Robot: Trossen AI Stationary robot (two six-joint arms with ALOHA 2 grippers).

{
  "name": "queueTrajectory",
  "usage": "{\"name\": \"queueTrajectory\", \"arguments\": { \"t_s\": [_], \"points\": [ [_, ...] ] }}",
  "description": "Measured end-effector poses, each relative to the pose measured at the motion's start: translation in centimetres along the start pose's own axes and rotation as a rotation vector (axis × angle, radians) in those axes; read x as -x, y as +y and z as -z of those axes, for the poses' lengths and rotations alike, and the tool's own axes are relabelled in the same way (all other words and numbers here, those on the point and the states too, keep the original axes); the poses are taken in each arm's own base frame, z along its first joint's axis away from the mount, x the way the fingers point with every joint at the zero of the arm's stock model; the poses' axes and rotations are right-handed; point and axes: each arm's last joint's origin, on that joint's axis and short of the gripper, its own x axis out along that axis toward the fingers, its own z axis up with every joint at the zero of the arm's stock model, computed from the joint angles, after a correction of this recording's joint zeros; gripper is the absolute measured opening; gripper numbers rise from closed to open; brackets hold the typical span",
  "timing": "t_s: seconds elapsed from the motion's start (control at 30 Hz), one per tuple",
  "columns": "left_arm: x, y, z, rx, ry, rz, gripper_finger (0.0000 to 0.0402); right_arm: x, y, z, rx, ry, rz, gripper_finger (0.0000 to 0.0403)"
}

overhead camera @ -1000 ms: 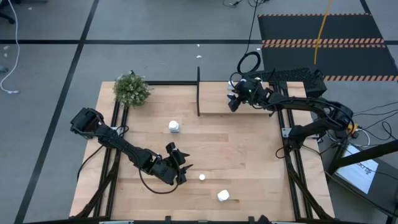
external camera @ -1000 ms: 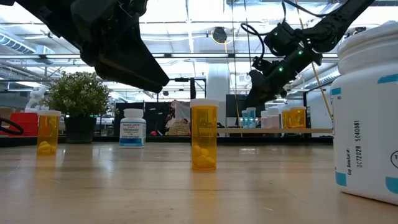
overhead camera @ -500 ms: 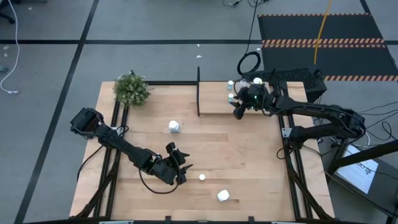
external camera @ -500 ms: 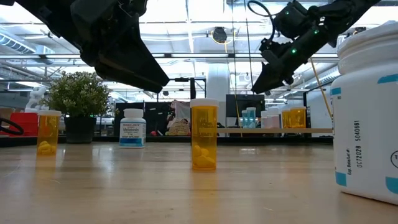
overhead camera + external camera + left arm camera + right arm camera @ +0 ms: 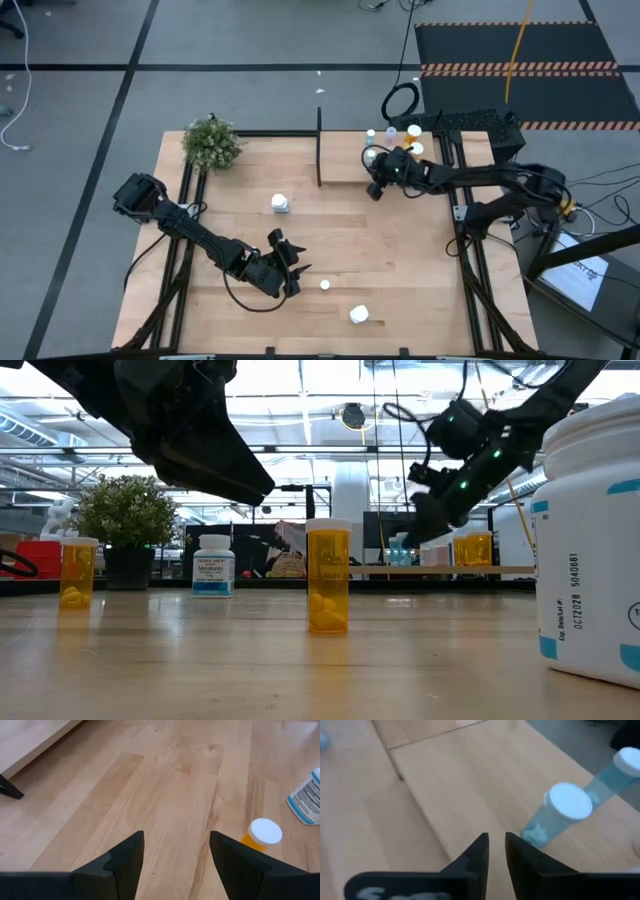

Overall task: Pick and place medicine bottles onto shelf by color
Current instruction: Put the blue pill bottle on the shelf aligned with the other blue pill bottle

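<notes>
The shelf stands at the table's far right. Several medicine bottles stand on it: orange ones and pale-blue ones with white caps. My right gripper hovers over the shelf's near edge, its fingers almost together with nothing between them. My left gripper waits open near the table's front, an orange bottle standing just to its right. A large white bottle and a smaller white one stand on the table.
A green bushy plant stands at the far left corner. A thin black post rises at the shelf's far left corner. In the low view another orange bottle stands at the left. Bare wood lies between the two arms.
My right gripper has drawn back from the bottles at the shelf's far side toward the shelf's near edge and sunk a little. Bottles that it covered now show behind it. The left arm has kept still.
</notes>
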Motion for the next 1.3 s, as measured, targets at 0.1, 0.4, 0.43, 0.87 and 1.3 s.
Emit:
{"name": "queueTrajectory", "arguments": {
  "t_s": [0.1, 0.4, 0.43, 0.87, 1.3],
  "points": [
    [0.0, 0.0, 0.0, 0.001, 0.000, 0.000, 0.0228, -1.0, -0.3, 0.2, -0.002, -0.002, 0.018, 0.0051],
    [0.1, -0.1, 0.1, -0.007, 0.004, 0.004, 0.0228, -2.2, -1.4, 0.9, -0.011, 0.032, 0.077, 0.0050],
    [0.1, -0.2, 0.1, -0.008, 0.004, 0.005, 0.0228, -2.2, -1.4, 0.9, -0.008, 0.031, 0.077, 0.0050],
    [0.2, -0.2, 0.1, -0.011, 0.004, 0.006, 0.0228, -2.2, -1.9, 0.7, -0.010, 0.016, 0.090, 0.0050],
    [0.2, -0.2, 0.2, -0.012, 0.006, 0.008, 0.0228, -1.5, -2.0, 0.5, -0.008, 0.027, 0.090, 0.0050]
  ]
}}
